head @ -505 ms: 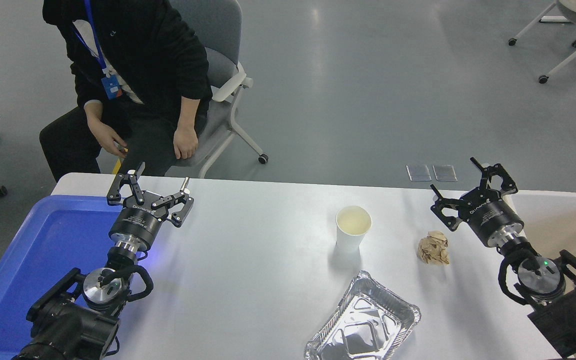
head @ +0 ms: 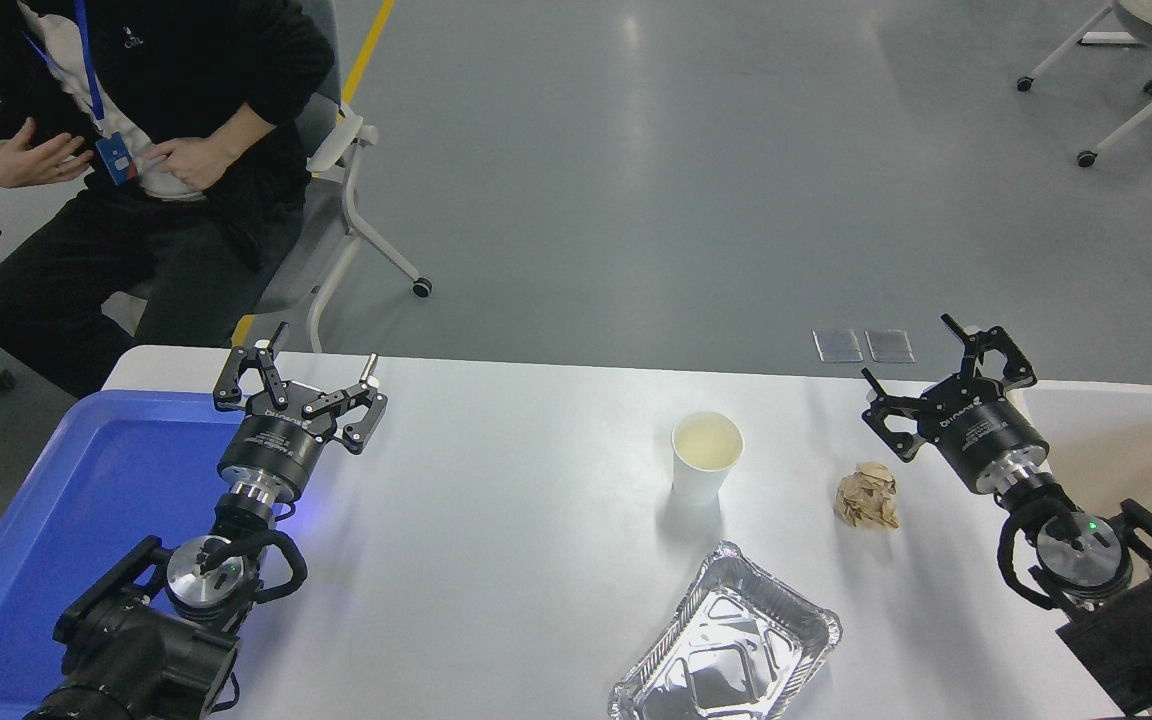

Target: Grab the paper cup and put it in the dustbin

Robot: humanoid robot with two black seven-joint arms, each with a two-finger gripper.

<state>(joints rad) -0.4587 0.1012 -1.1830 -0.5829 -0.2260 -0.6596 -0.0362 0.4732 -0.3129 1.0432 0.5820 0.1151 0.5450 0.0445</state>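
Standing upright on the white bench (head: 496,520), right of centre, is the small plain white paper cup (head: 706,456), tapered, with a round rim and a pale cream inside; it is seen to be empty and touched by nothing. To its right, apart from it, a crumpled brown paper ball (head: 867,497) is noted. Nearer the camera, a rectangular silver foil tray (head: 726,640) lies at an angle, close to the bench's near edge and clear of the cup.

The large beige plastic dustbin (head: 1126,440), with a thick rounded rim, is seen at the right edge, partly hidden by the right arm. The right gripper (head: 941,375) is held between the dustbin and the paper ball, above the bench, well apart from the cup; its fingers are spread and nothing is held.

At the lower left, the left gripper (head: 296,385) is parked over the inner edge of a large blue plastic tray (head: 66,530); its fingers are likewise spread and empty.

Beyond the bench's far left corner, a person in dark clothing (head: 156,130) is seated on a grey wheeled chair (head: 336,200), both hands raised to the chest. Grey floor is recorded beyond.
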